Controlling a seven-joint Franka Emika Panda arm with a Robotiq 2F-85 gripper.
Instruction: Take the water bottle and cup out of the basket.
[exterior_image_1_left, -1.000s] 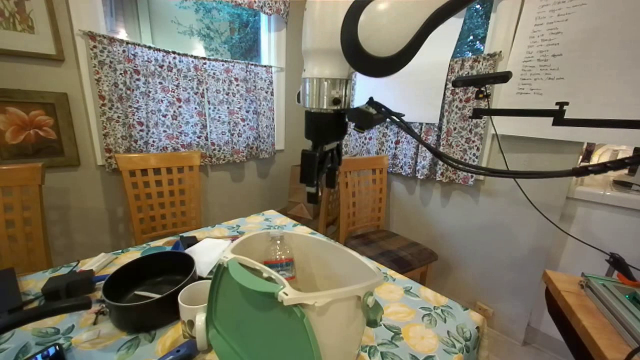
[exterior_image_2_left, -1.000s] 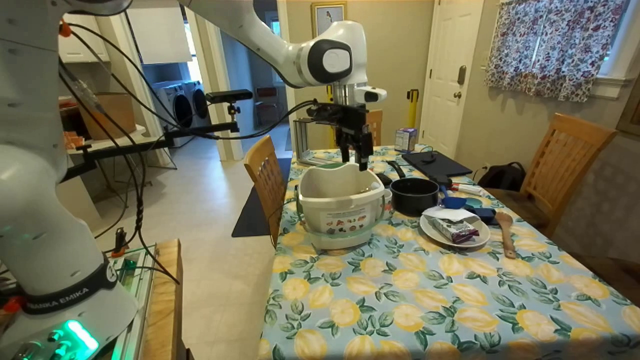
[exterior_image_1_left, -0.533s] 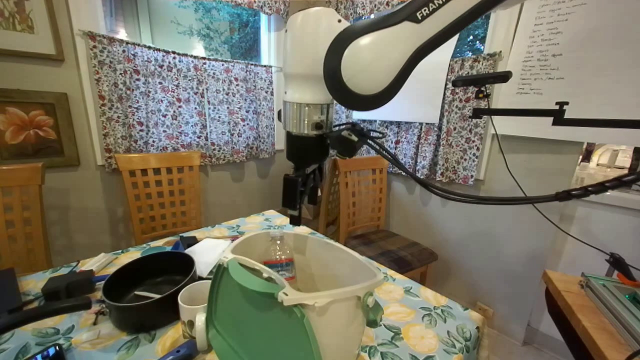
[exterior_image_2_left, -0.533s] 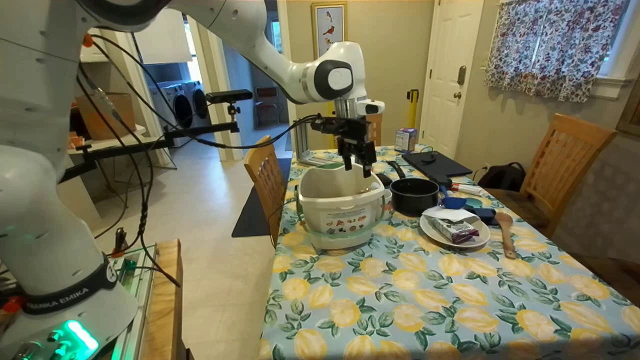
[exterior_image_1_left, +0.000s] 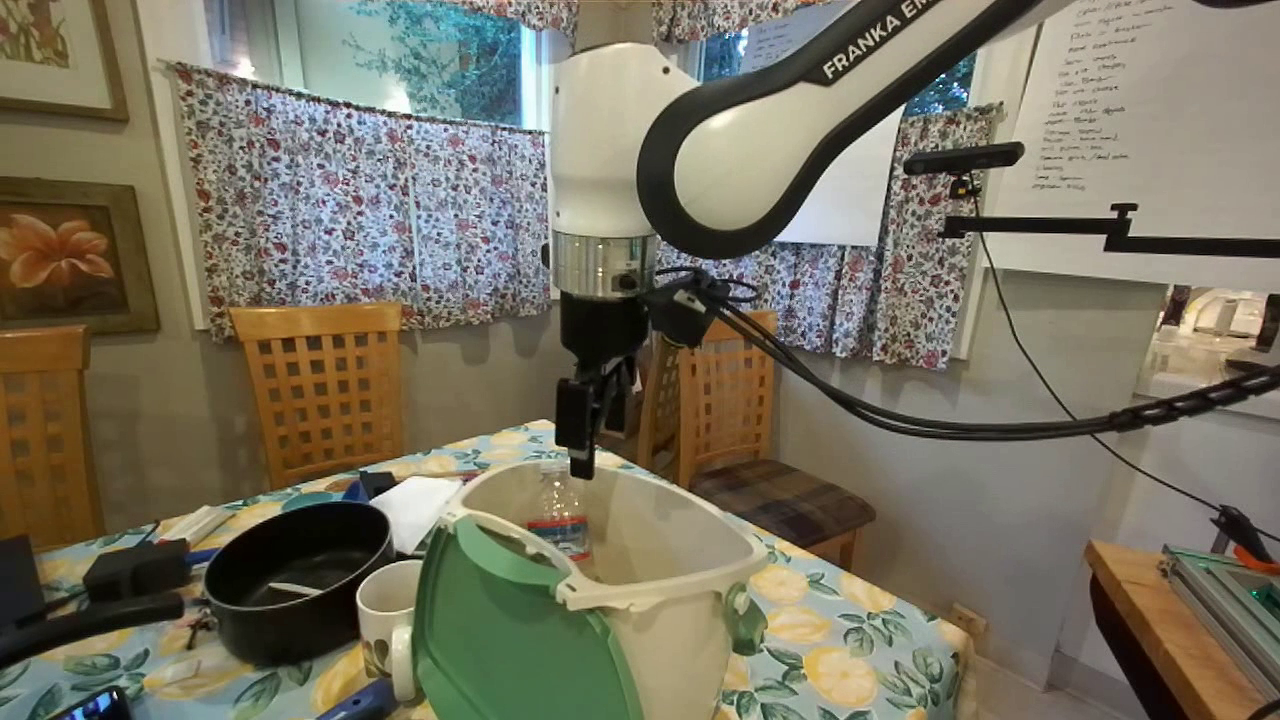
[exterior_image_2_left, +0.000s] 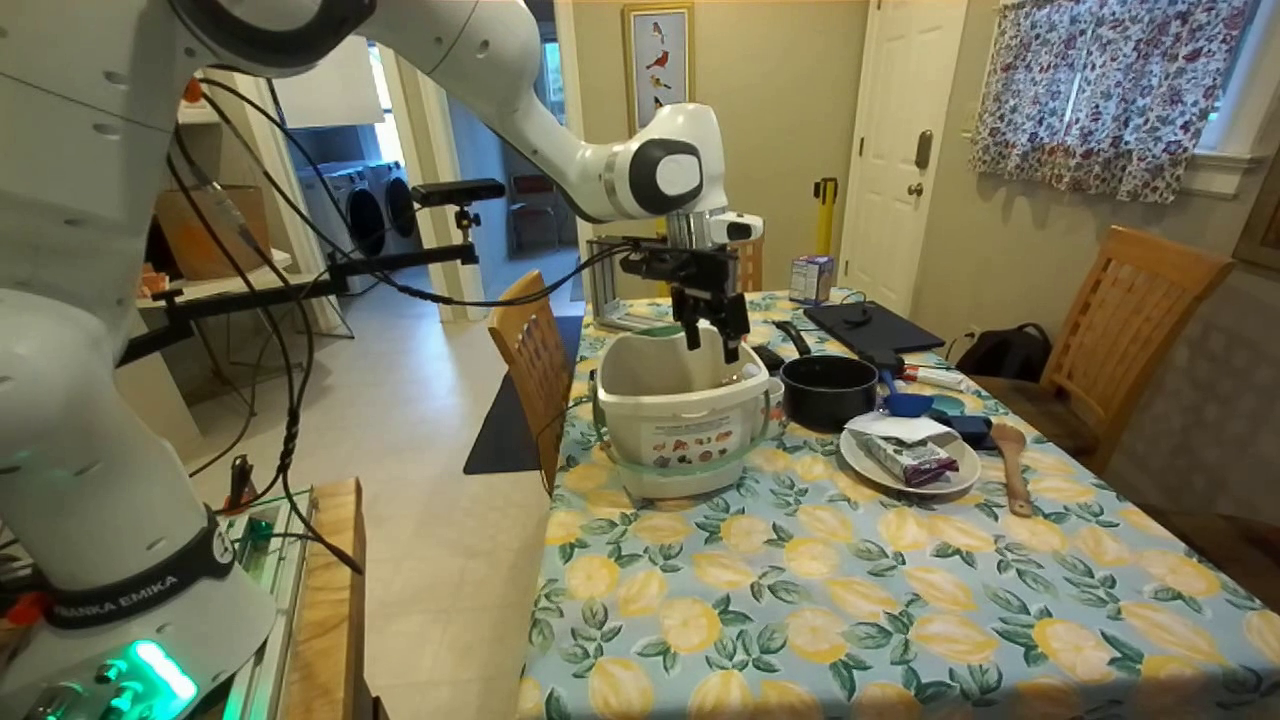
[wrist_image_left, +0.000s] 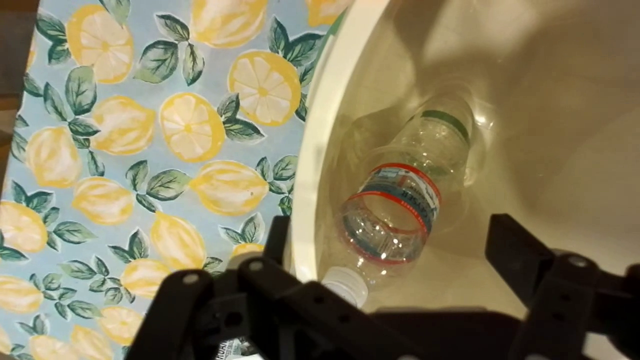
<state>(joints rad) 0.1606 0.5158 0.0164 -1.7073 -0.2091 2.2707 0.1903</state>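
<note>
The basket (exterior_image_1_left: 680, 545) is a cream tub with a green panel (exterior_image_1_left: 520, 620); it also shows in an exterior view (exterior_image_2_left: 640, 415). The clear water bottle (exterior_image_1_left: 560, 520) leans inside against its wall. In the wrist view the bottle (wrist_image_left: 400, 200) has its white cap near the rim (wrist_image_left: 320, 125). A clear rounded shape surrounds its lower part; I cannot tell if that is a cup. My gripper (exterior_image_2_left: 713, 343) is open and empty above the basket. In the wrist view the gripper (wrist_image_left: 390, 240) has its left finger over the rim's outer side, its right finger over the interior.
A white mug (exterior_image_1_left: 385, 605) stands outside, beside the basket, with a black pan (exterior_image_1_left: 300, 580) by it. A plate (exterior_image_2_left: 860, 465) with a packet, a wooden spatula (exterior_image_2_left: 1013, 470) and a blue utensil (exterior_image_2_left: 908, 404) lie on the lemon tablecloth (exterior_image_2_left: 900, 600).
My gripper has come down toward the basket and shifted left in an exterior view, its lower finger now overlapping the bottle's top there. The basket and bottle have not moved.
</note>
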